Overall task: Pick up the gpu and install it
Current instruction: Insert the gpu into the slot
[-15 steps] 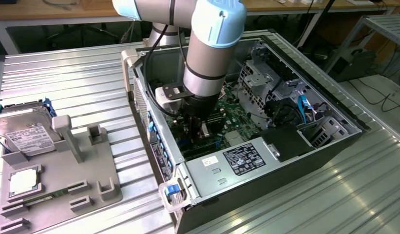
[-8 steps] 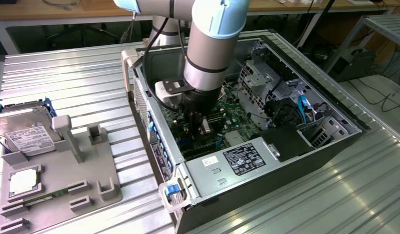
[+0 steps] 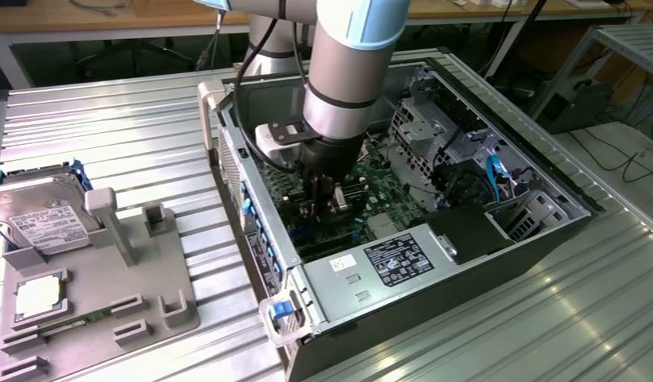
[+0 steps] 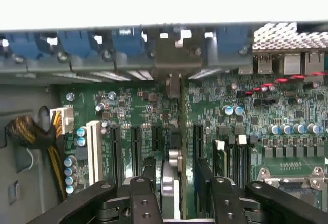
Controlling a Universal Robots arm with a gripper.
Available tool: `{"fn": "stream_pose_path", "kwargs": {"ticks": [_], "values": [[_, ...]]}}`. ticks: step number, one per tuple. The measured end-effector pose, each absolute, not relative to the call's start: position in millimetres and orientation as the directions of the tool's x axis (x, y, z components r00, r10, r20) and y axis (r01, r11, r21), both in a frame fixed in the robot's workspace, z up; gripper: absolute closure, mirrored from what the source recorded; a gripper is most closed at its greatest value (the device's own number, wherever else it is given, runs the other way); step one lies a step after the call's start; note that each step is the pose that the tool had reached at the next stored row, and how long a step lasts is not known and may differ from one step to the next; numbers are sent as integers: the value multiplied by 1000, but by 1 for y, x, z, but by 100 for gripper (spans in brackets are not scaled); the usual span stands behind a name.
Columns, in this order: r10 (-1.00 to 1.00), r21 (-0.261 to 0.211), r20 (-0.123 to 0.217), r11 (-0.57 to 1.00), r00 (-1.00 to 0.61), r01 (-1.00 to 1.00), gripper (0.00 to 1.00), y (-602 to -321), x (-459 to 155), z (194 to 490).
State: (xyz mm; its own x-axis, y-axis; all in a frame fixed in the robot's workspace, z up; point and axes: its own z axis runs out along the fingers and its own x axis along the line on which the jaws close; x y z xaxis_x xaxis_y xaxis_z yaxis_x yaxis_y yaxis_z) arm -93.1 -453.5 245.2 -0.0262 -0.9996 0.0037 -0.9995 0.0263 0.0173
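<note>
The gripper (image 4: 171, 193) has its fingers (image 4: 148, 175) part open around the gpu (image 4: 177, 131), which stands edge-on between them as a thin upright board running away toward the case's rear wall. Standing this way, the card points its connector edge down at the motherboard (image 4: 246, 116), and it appears lined up over one of the long black expansion slots (image 4: 197, 142), between the neighbouring slots on either side; whether it is already seated cannot be told. Its far end reaches the grey bracket opening under the row of blue retention clips (image 4: 125, 42), which is probably why the card is kept square to that wall.

In the exterior view the gripper (image 3: 328, 203) reaches straight down from the arm (image 3: 342, 72) into the open computer case (image 3: 560, 175), which lies on its side on the ribbed metal table (image 3: 114, 127). Inside the case sit the green motherboard, a labelled power supply (image 3: 395, 259) at the near end, a metal drive cage (image 3: 421, 119) and blue cables (image 3: 496, 175).

To the exterior view's left a grey fixture tray (image 3: 125, 278) holds a hard drive (image 3: 40, 219) with a white label and a square chip (image 3: 37, 296).
</note>
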Motion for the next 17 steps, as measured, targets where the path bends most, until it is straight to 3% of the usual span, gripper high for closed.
{"fn": "stream_pose_path", "kwargs": {"ticks": [17], "values": [[-1000,16,6,23,-23,-1000,56,-453,-76,257]]}}
